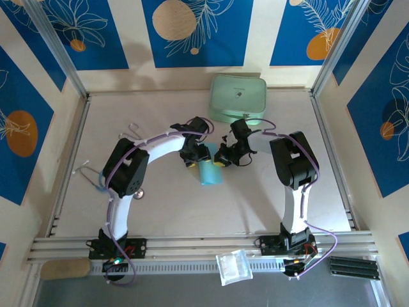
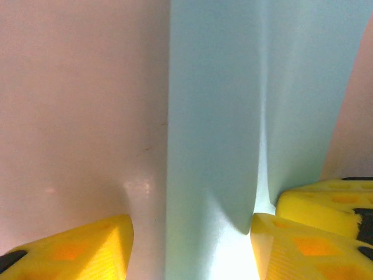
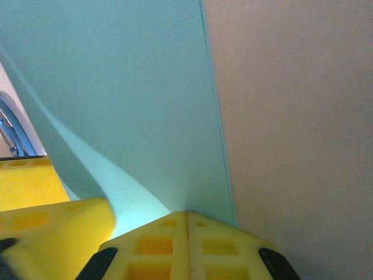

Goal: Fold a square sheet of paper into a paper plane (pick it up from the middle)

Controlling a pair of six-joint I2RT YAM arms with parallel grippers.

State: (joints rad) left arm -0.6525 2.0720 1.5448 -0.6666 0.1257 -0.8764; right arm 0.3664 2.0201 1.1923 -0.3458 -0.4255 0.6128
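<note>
**A pinch on one side, a straddle on the other**

Nearest us, at the front rail, a small clear pouch lies between the two bases. From there both arms bow outward and curl back in, elbows wide and wrists tipped down. Their tools meet nose to nose over the middle of the table. We read that pose as two helpers working one crease.

The sheet of paper lies there, narrowed to a strip, part flat and part lifted. The right gripper has its yellow tips pressed together at the sheet's edge, and the paper curves up into them. We judge it is holding a flap. The left gripper stands with tips apart astride the strip, clamping nothing, likely placed to steady the fold.

Beyond, by the far wall, the mint-green case sits just behind the right gripper.
</note>
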